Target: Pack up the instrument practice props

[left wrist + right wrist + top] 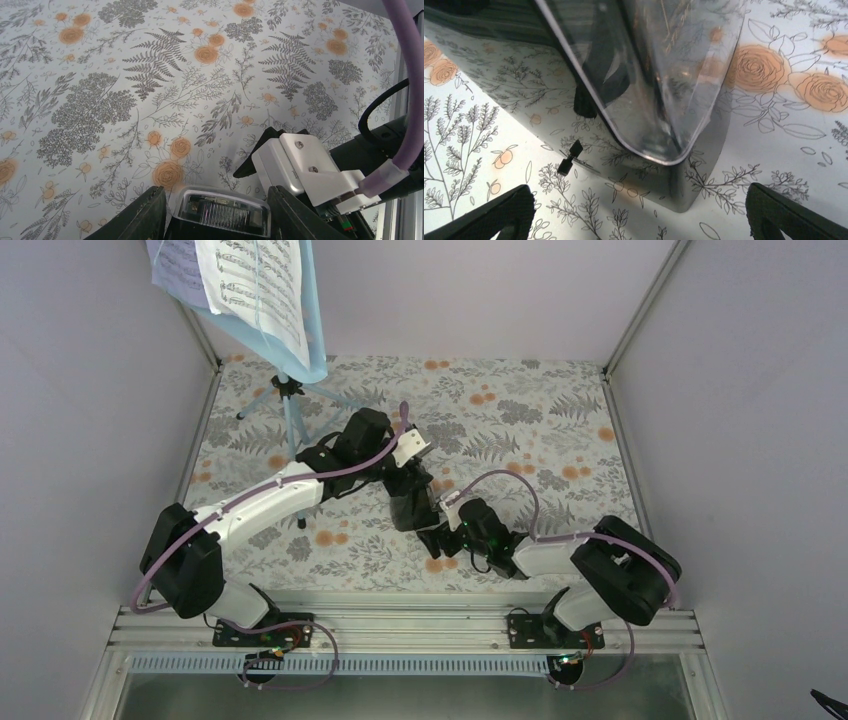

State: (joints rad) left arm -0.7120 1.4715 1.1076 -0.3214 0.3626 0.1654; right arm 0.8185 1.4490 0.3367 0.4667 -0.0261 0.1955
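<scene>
The black pyramid-shaped metronome stands on the floral cloth at the middle of the table. My left gripper comes down over it, and in the left wrist view its two fingers press the sides of the metronome's clear-covered top. My right gripper is open and low in front of the metronome's glossy body, not touching it. The light blue music stand is at the back left, carrying a white sheet-music page and a lavender one.
The right arm's white wrist camera block sits just right of my left fingers. The stand's thin tripod legs spread over the cloth. Grey walls enclose the table, with an aluminium rail along the near edge.
</scene>
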